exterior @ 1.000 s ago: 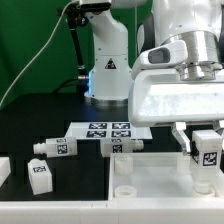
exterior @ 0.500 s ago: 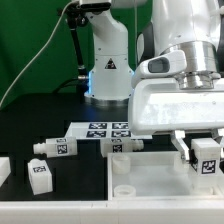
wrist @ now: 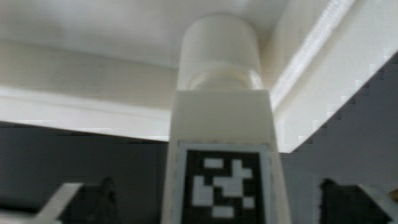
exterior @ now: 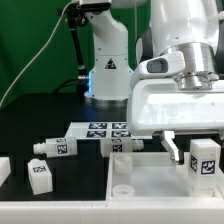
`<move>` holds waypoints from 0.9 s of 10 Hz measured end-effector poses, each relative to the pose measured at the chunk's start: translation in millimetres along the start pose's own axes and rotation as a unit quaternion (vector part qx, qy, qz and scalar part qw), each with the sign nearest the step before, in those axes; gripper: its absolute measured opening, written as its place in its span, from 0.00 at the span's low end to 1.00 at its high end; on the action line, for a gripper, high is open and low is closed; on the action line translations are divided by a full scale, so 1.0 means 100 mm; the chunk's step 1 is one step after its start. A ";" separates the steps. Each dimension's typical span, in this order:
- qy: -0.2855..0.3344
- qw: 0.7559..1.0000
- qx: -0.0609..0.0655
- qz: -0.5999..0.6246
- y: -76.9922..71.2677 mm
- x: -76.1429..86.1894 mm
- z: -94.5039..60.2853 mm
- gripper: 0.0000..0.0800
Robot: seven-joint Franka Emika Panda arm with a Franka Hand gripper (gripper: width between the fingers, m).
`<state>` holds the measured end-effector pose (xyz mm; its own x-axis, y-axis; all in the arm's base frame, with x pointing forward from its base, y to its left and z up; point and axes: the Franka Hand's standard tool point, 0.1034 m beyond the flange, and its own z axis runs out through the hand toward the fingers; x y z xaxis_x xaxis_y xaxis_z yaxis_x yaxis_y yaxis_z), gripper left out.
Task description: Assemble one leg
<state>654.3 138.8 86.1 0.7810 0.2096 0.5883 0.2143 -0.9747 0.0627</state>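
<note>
I had the gripper (exterior: pixel 199 150) at the lower right of the exterior frame, pointing down, with its jaws spread wider than the leg (exterior: pixel 204 160) standing between them. The leg was upright with its tag facing the camera, over the right part of the big white top (exterior: pixel 140 182), which filled the lower right of the frame. One dark finger (exterior: pixel 173 148) showed toward the exterior view's left of the leg, with a clear gap. The other finger was lost at the frame edge.

In the wrist view the leg (wrist: pixel 226 120) ran straight away from the camera. Its square tagged body was nearest and the round narrower stub was at the far end, aimed into a corner of the white top (wrist: pixel 107 80). Fingertips (wrist: pixel 68 200) showed on both sides of the body, apart from it. So the tool was open and gripping nothing. I couldn't tell whether the stub was seated in a hole.

The marker board (exterior: pixel 100 128) lay mid-frame in front of the arm base (exterior: pixel 105 70). One spare leg (exterior: pixel 122 146) lay just in front of the board, near the top's far edge. Another spare leg (exterior: pixel 52 148) lay left of centre on the black table (exterior: pixel 30 125). A third spare leg (exterior: pixel 40 173) was at the lower left. A white piece (exterior: pixel 3 168) was cut off by the left edge and I couldn't identify it.
</note>
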 end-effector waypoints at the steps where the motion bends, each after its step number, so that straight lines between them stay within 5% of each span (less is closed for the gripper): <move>1: -0.007 1.000 0.001 0.000 0.03 0.08 -0.09 0.79; 4: -0.036 0.999 0.004 0.002 0.03 0.10 -0.15 0.81; 9: -0.221 0.975 0.022 0.014 -0.03 0.00 -0.19 0.81</move>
<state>642.7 140.5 100.9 0.9614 0.2057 0.1827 0.2073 -0.9782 0.0107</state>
